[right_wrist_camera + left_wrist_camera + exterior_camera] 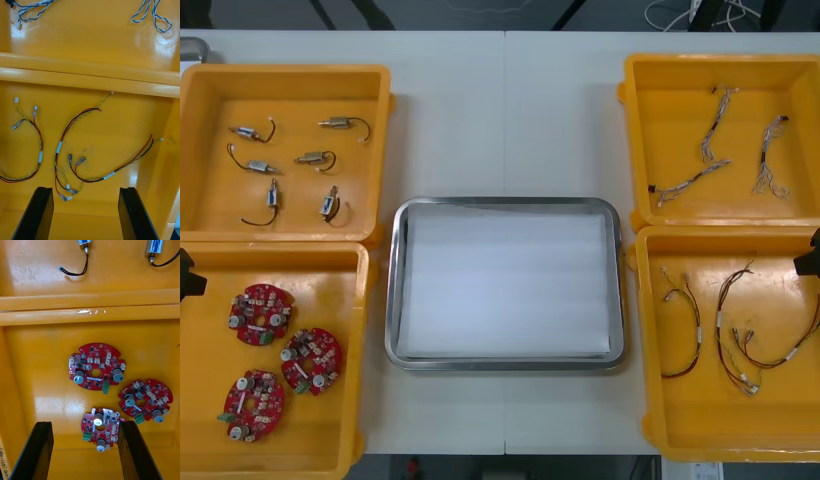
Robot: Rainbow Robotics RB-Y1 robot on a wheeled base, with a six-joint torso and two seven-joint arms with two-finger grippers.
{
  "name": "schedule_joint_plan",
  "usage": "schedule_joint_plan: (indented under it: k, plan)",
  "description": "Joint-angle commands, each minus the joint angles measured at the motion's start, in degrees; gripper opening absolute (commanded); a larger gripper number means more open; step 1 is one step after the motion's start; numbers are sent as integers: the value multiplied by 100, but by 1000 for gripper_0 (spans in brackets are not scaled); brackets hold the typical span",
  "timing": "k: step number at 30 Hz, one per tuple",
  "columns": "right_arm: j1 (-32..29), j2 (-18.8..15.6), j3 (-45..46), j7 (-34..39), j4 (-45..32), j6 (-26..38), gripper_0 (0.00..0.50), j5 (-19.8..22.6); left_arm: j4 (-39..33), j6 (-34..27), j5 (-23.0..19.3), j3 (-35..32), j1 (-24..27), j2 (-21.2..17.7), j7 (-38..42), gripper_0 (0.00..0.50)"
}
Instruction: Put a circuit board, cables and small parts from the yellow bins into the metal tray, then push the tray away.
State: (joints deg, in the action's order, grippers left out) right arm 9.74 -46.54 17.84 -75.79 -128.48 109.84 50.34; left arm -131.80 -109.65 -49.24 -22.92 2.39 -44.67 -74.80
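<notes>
The metal tray (505,204), white inside, sits mid-table with nothing in it. Three round red circuit boards (260,313) lie in the near left yellow bin (345,300). My left gripper (84,424) hangs open over them, the closest board (100,425) lying just beyond its fingertips and nearer the right-hand finger (135,450). Red and yellow cables (735,335) lie in the near right bin (655,400). Open above these cables (75,127) is my right gripper (85,188), touching none of them. Small metal parts (335,123) with black leads rest in the far left bin (290,75).
Twisted blue and white cables (715,140) lie in the far right bin (725,65). Black bits of my arms show at the left edge (188,275) and right edge (808,260). Bare table runs beyond the tray's far rim between the bins.
</notes>
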Motion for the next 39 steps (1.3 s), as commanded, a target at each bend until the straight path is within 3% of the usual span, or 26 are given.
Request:
schedule_joint_plan:
  k: [1, 39]
  plan:
    - [45, -224, 141, 91, -28, 16, 500, -15, -161, -35, -42, -72, -125, -235, -17, 500]
    - [45, -224, 141, 91, -28, 16, 500, -15, -161, -35, -42, -72, -125, -235, -17, 500]
